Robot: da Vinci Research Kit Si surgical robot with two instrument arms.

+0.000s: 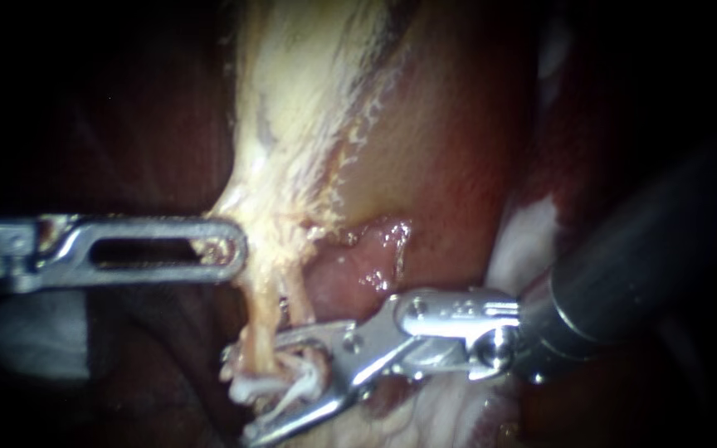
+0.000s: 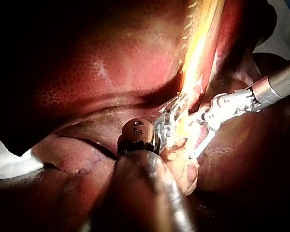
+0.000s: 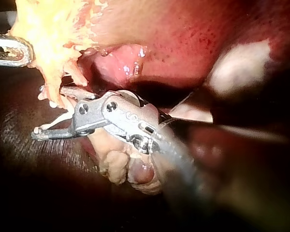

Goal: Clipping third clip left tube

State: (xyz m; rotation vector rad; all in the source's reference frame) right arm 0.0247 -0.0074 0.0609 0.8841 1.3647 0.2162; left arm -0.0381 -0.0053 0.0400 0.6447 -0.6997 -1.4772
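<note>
Two instruments are recorded. The left tube (image 1: 259, 319), at lower centre of the endoscope view, is laid nearly vertical, its long axis running top to bottom. It is straddled near its lower end by the right instrument (image 1: 263, 386), whose jaws are parted with a gap showing. The left instrument (image 1: 230, 249), at mid left, is clamped on yellow tissue (image 1: 292, 124) just above the tube.

No readable text or labels, small stamped marks on the left instrument (image 2: 170, 116), seemingly illegible
</note>
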